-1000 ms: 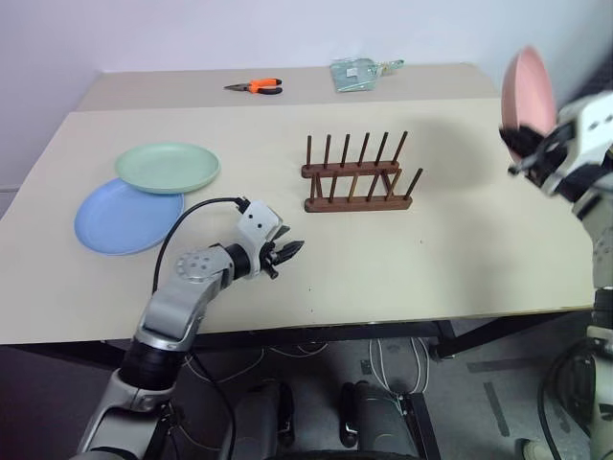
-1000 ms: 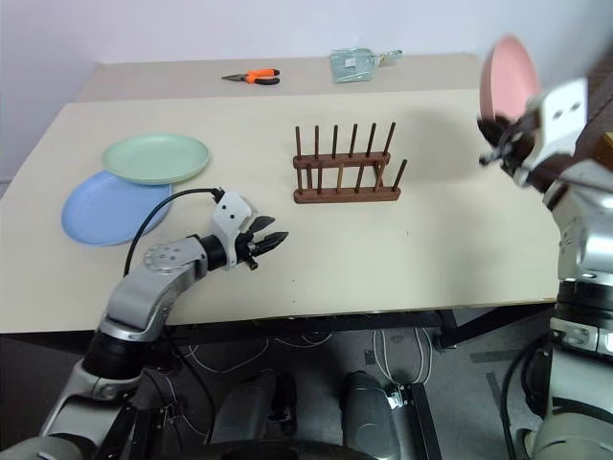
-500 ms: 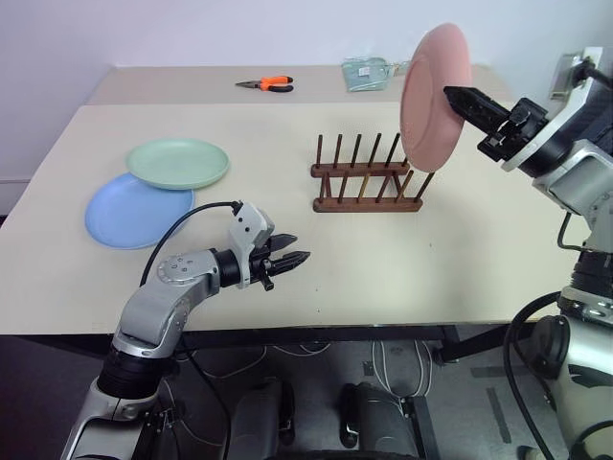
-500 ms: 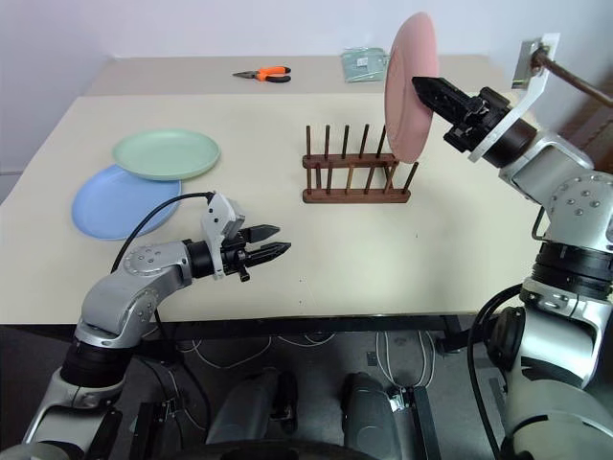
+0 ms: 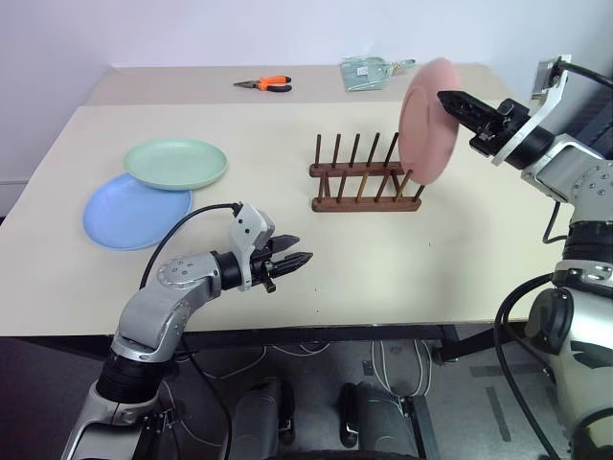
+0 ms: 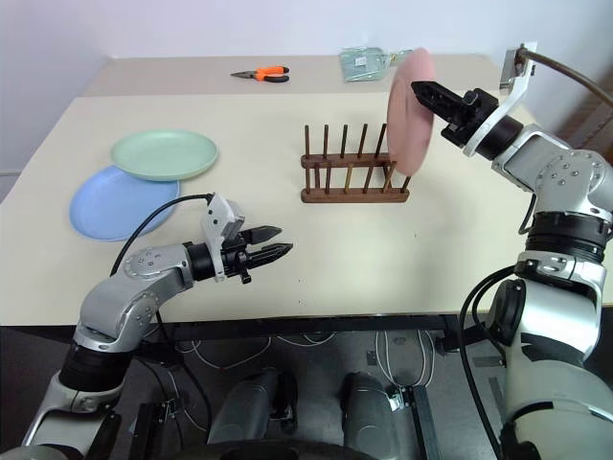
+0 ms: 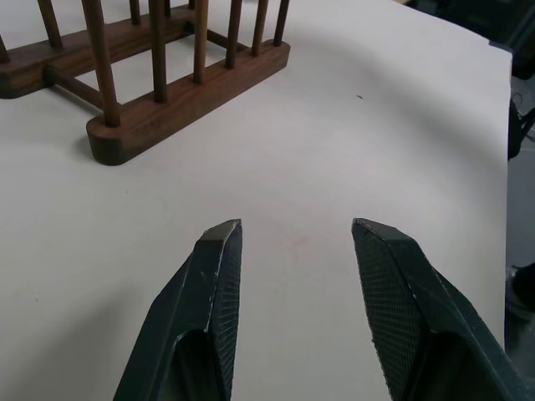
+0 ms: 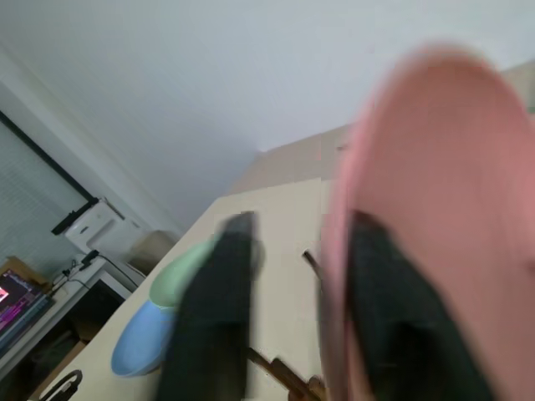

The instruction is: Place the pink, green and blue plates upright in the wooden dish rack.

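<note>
We see the pink plate on edge at the right end of the wooden dish rack — the right gripper's fingers are still at its rim, starting to open. The left gripper hovers over the table, jaws apart and empty.

Silver-grey metal arms with rounded joint housings and black segments between. Black tapered fingers with fine cross-hatched inner pads. White camera block behind each gripper, black cable looping from left one.
</note>
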Available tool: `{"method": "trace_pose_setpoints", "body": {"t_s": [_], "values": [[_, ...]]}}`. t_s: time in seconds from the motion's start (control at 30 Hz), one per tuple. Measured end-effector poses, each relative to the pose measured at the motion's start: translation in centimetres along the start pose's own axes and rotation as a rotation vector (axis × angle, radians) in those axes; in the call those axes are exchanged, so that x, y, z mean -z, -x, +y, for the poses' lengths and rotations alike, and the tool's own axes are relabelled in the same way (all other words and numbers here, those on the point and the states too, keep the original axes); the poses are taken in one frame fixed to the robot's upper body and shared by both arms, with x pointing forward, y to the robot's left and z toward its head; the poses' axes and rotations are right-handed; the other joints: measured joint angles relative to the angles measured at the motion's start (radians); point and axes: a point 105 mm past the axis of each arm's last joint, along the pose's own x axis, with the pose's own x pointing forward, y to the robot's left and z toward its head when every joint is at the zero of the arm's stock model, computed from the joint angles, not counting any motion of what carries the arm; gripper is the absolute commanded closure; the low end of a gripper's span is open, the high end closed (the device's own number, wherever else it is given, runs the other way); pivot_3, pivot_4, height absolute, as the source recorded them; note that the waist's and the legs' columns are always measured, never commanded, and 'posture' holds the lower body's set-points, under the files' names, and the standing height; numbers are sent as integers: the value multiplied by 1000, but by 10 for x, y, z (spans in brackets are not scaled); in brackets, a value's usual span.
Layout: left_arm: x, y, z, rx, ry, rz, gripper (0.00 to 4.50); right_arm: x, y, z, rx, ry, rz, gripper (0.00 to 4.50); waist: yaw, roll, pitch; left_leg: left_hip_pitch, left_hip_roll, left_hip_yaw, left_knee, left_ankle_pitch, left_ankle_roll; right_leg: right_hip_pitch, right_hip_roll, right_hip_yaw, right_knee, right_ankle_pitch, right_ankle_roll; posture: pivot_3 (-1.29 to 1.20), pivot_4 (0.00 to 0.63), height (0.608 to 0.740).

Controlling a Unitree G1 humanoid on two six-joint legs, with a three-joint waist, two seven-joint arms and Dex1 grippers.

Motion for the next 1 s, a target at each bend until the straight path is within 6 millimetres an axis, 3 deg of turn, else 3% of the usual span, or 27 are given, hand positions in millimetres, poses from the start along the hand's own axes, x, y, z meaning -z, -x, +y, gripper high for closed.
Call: {"method": "trace_pose_setpoints", "body": {"t_s": [0.07,0.2,0.3,0.33,0.37,0.43,0.5,0.57,0.63,0.7,0.77,0.87,0.97,1.0], "values": [[-3,0,3,-21,12,-21,43,-7,-2,-6,49,123,-25,541,0,0,0,0,0,0,0,0,0,0,0,0,0,0,0,0,150,740],[-17,1,25,-163,68,-114,10,-29,1,-17,204,469,-98,523,3,0,0,-1,0,0,0,0,-1,-1,1,0,0,0,1,0,150,740],[-43,7,69,-430,138,-248,10,-49,6,-17,309,755,-139,523,6,-1,1,-1,0,0,1,1,-1,-1,2,0,0,0,1,0,150,740],[-54,16,88,-560,164,-303,0,-53,10,-14,318,820,-154,263,6,-1,1,-1,0,0,1,1,-1,0,2,0,0,0,1,0,150,740],[-64,32,113,-735,202,-358,0,-55,12,-6,299,881,-169,2,6,-2,1,-1,0,0,1,1,-1,0,2,0,0,0,1,0,150,740],[-74,66,144,-999,241,-414,0,-51,13,15,217,959,-175,2,1,-2,1,-1,1,1,-1,1,-1,0,3,0,0,0,1,0,150,740],[-72,92,163,-1190,290,-409,0,-35,10,39,101,1004,-147,2,-2,-2,1,0,1,1,-1,2,-2,0,3,0,1,0,1,0,150,740],[-62,104,175,-1288,360,-359,0,-6,3,66,-46,1002,-73,2,0,-2,1,0,2,1,-1,2,-2,0,4,0,1,0,1,0,150,740],[-50,108,184,-1332,440,-304,0,38,-1,92,-212,971,36,2,5,-3,2,0,2,0,0,2,-2,0,3,-1,1,0,2,0,150,740],[-45,108,189,-1341,500,-279,0,67,-2,106,-301,917,100,2,12,-5,2,0,0,0,1,1,-2,1,3,-2,1,0,2,0,150,740],[-43,108,193,-1342,562,-269,0,85,-2,117,-353,875,134,2,15,-7,3,-1,0,-1,1,1,-2,1,3,-2,0,0,2,0,150,740],[-39,104,199,-1334,636,-243,0,96,-1,123,-367,847,141,2,12,-8,3,-1,0,-1,1,1,-2,1,3,-3,0,0,2,0,150,740],[-28,99,205,-1330,716,-214,830,113,2,121,-365,827,181,0,7,-9,3,-1,0,-1,1,2,-3,0,4,-3,1,0,2,0,150,740],[-25,97,207,-1325,740,-214,1319,119,3,119,-357,826,200,0,7,-9,3,-1,0,-1,1,2,-3,0,4,-3,1,0,2,0,150,740]]}}
